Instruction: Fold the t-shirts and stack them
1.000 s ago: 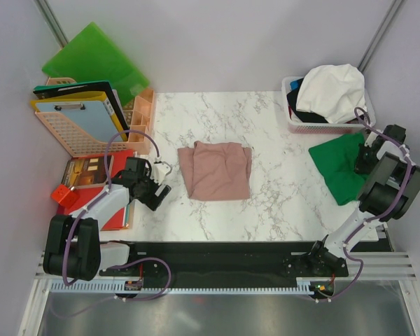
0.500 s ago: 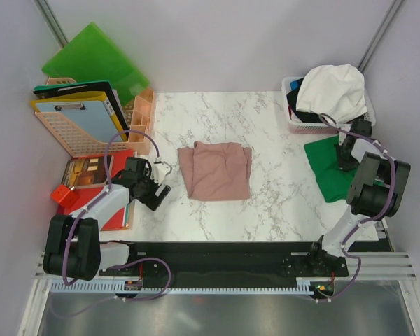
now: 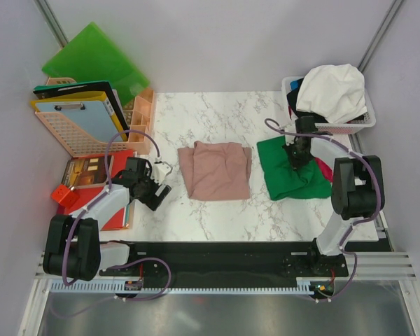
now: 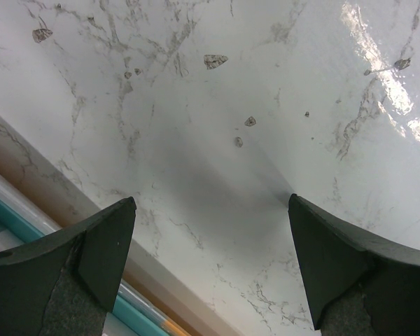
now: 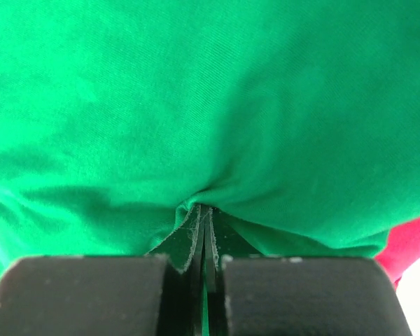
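A dusty pink t-shirt lies folded in the middle of the marble table. Just to its right is a crumpled green t-shirt, and my right gripper is shut on a pinch of that cloth. In the right wrist view the green t-shirt fills the frame, bunched into the closed right gripper. A white t-shirt is heaped over dark and blue cloth in the basket. My left gripper stands open and empty over bare marble at the table's left edge, seen wide apart as the left gripper.
A white basket stands at the back right. A green folder, a peach rack of clipboards and a red folder crowd the left side. A red patch peeks from under the green shirt.
My right gripper has dragged the green t-shirt leftward from the table's right edge to beside the pink one. The left arm has stayed still.
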Robot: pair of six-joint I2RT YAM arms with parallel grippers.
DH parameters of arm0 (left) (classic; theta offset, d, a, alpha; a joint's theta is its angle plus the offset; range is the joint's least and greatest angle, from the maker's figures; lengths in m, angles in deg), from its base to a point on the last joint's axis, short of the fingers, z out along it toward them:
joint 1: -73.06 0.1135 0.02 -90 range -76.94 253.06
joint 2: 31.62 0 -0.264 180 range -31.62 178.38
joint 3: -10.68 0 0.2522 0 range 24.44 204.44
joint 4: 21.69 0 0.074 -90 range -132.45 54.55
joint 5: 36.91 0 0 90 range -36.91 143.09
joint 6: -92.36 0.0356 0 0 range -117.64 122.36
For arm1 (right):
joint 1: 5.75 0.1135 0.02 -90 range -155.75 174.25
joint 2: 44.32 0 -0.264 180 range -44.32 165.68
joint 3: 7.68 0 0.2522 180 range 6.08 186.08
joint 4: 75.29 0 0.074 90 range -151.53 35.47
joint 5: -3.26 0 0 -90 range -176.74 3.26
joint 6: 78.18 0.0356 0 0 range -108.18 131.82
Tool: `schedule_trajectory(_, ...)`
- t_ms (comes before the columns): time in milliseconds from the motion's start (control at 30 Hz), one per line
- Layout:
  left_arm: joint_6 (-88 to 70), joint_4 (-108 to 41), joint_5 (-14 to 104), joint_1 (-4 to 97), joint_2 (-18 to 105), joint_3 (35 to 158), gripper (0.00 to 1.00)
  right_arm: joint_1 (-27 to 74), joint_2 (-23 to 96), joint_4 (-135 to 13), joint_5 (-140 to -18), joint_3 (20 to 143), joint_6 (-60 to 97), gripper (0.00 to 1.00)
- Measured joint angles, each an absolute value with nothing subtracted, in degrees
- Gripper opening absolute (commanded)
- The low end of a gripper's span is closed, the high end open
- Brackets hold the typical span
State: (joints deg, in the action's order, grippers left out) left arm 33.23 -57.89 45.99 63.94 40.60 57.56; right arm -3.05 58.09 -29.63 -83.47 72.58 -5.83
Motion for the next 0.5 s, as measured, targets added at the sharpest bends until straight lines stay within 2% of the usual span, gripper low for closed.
schedule_trajectory(267,33.2,-57.9,47.0,63.9,39.9,57.3,0.97,7.6,57.5,-28.2,-78.3,72.1,-1.7,0.00)
schedule_trajectory(500,33.2,-57.9,47.0,63.9,39.8,57.2,0.97,10.0,52.0,-28.8,-79.1,67.7,-0.4,0.00)
